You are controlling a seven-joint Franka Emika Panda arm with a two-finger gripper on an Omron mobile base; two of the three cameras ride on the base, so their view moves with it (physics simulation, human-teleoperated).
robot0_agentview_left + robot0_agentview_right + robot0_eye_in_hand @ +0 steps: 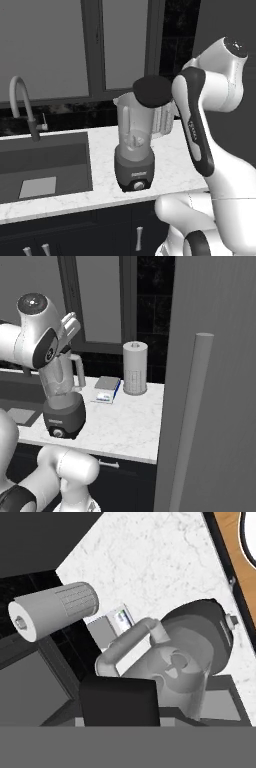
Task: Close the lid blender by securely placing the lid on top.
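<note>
Left base view has the lid [152, 91] tilted over the blender [134, 145] mouth, gripper state unclear.

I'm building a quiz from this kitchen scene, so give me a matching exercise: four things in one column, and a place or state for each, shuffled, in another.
Things:
1. lid
2. blender
3. paper-towel roll
4. faucet

Places or states:
A. arches over the sink
B. stands upright near the back wall, right of the blender
C. held tilted above the jar's mouth, not yet seated
D. stands on the counter with its jar open

Pairs: 1-C, 2-D, 3-B, 4-A
</note>
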